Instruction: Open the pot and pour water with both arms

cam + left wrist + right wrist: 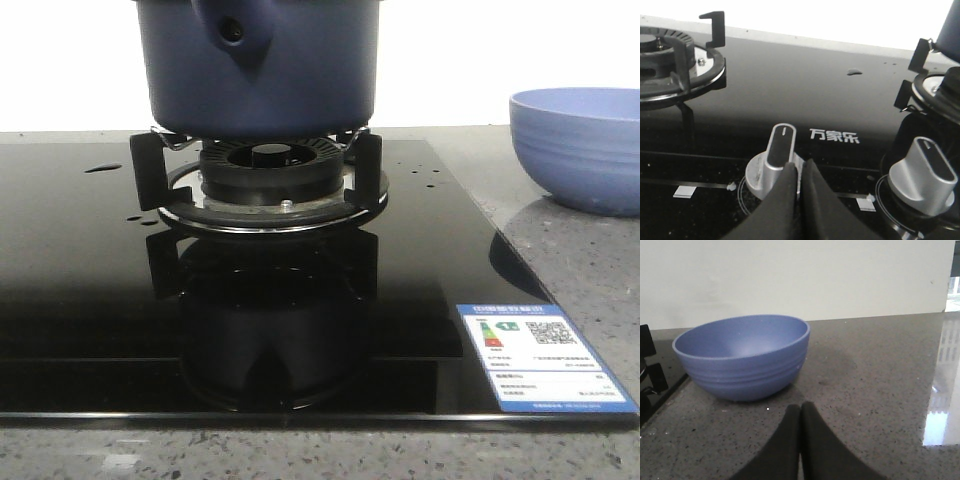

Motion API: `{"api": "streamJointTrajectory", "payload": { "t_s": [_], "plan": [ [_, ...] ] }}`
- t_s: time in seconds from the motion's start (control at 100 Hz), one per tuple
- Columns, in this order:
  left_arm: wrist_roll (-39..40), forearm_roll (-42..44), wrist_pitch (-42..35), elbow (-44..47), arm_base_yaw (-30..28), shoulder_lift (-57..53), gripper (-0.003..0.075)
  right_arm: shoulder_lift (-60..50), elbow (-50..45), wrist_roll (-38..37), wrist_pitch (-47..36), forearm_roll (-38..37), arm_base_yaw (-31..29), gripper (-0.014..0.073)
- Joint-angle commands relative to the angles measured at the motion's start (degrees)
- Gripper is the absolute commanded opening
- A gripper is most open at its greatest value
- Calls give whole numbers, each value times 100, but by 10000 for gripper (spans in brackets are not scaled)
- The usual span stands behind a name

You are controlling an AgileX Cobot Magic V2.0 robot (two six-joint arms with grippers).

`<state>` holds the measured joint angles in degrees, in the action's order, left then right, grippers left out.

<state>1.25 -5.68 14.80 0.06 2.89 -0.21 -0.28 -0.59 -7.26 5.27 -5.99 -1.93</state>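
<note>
Pot [262, 72] sits upright on the burner [268, 172], knob pointing toward twelve o'clock, bowl [578, 145] at three o'clock. Left gripper [800, 176] and right gripper [800, 421] both pressed together, empty.

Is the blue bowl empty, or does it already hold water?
Empty. The right wrist view looks into the bowl: its inside shows dry and bare, with no water line.
</note>
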Motion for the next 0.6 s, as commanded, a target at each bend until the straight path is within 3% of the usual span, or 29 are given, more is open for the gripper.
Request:
{"api": "streamJointTrajectory", "payload": {
  "t_s": [0.0,0.59],
  "plan": [
    [64,-12,-441,196,44,-155,-19,-138,-156,-18,-167,-92,5,-46],
    [64,-12,-441,196,44,-155,-19,-138,-146,-18,81,-92,5,-46]
  ]
}}
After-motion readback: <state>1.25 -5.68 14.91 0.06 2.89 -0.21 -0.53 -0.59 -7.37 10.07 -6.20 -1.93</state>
